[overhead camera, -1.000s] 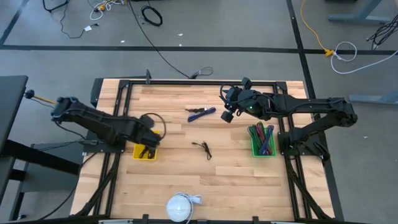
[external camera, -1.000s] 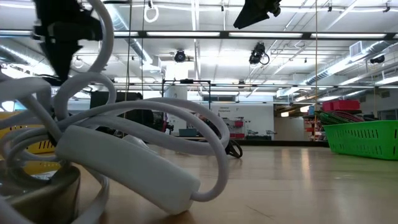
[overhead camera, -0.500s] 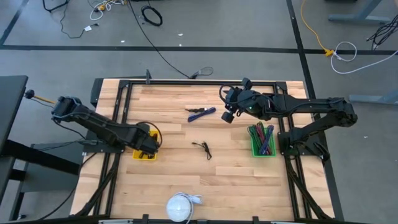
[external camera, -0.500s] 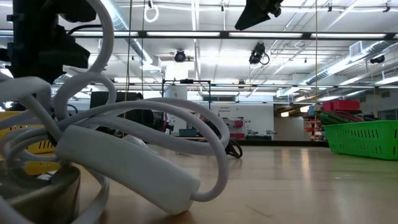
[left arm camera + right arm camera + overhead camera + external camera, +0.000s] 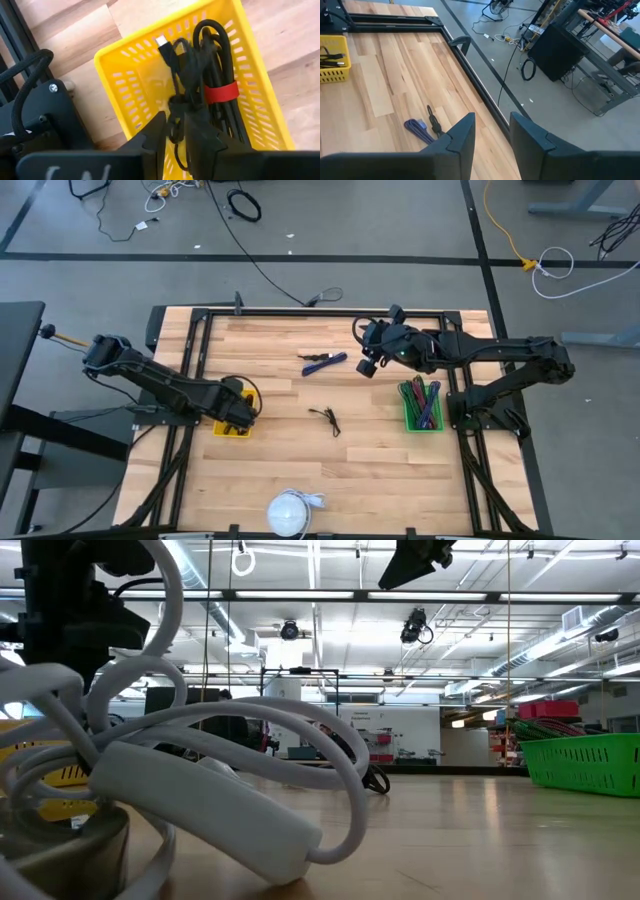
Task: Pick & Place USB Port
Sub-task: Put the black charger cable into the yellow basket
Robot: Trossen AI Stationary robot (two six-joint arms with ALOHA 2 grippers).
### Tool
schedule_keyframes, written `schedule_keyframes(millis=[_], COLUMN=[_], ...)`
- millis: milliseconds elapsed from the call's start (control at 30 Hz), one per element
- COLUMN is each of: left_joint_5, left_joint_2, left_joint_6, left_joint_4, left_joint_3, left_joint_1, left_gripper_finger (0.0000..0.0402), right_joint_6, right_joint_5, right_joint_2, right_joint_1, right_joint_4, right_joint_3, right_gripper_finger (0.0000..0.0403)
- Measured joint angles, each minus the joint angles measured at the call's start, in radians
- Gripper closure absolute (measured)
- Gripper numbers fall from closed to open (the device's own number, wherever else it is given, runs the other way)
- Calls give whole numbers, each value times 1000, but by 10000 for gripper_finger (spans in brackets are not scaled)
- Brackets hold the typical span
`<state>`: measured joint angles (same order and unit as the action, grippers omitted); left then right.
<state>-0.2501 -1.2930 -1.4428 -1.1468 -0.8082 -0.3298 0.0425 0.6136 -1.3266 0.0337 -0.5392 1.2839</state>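
Looking straight down from the high view, you've got the left tool (image 5: 236, 412) parked right over the yellow basket (image 5: 231, 429), which sits on the left-middle part of the wooden surface (image 5: 300, 465). Your left wrist view shows it best: the two dark fingers (image 5: 155, 131) stand close together with only a thin gap, right at a thin black cable beside the bundle tied with a red strap (image 5: 220, 92), lying inside the yellow basket (image 5: 135, 85). A USB plug (image 5: 163, 43) pokes up from that thin cable toward the basket's upper wall. I honestly cannot tell whether the fingers are pinching a strand or just sitting against it.

Your right tool (image 5: 368, 366) hangs above the upper-middle of the surface, just right of a blue cable (image 5: 324, 362). In the right wrist view its fingers (image 5: 462, 131) stand apart with nothing between them, and the blue cable (image 5: 419, 131) lies on the wood next to a short black one.

Another small black cable (image 5: 325, 418) lies at the centre of the high view, a green basket (image 5: 421, 405) of cables sits at the right, and a white coiled cable (image 5: 290, 511) sits at the bottom edge, filling the left of the low view (image 5: 190, 790).
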Motion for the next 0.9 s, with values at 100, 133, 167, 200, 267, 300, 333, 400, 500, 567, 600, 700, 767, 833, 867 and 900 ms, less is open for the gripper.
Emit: schedule_keyframes(millis=[100,133,167,200,267,300,333,400,500,567,600,700,767,833,867,900], left_joint_5=[12,12,8,-5,-49,-74,-97,-158,-306,-373,-371,-295,-235,-195,-184,-173], left_joint_2=[0,0,0,0,0,0,0,0,0,0,0,-3,-18,-33,-41,-50], left_joint_6=[38,61,82,108,205,273,346,481,666,812,916,1217,1375,1533,1610,1685], left_joint_4=[2,1,1,0,2,7,10,32,103,199,267,474,563,604,620,629], left_joint_3=[0,-2,-5,-12,-36,-50,-65,-97,-135,-151,-153,-152,-152,-151,-151,-151], left_joint_1=[0,0,1,1,1,1,1,2,1,7,13,38,57,76,84,93], left_gripper_finger=[318,316,315,314,313,313,313,313,313,313,313,313,313,313,313,313], right_joint_6=[-5,-5,-6,-6,-8,-8,-9,-21,-50,-68,-78,-88,-92,-127,-154,-179], right_joint_5=[0,0,0,-1,-1,-1,-2,-3,-11,-56,-88,-181,-227,-241,-241,-240], right_joint_2=[0,0,0,0,0,0,0,0,0,0,0,0,0,0,0,0], right_joint_1=[9,12,15,18,20,21,22,22,22,22,22,22,21,16,12,8], right_joint_4=[0,0,0,0,0,0,0,0,0,0,0,2,7,10,16,20], right_joint_3=[0,0,0,0,0,0,0,0,0,-5,-9,-29,-56,-81,-92,-104], right_gripper_finger=[280,280,280,280,280,280,280,280,280,280,280,280,280,280,280,280])
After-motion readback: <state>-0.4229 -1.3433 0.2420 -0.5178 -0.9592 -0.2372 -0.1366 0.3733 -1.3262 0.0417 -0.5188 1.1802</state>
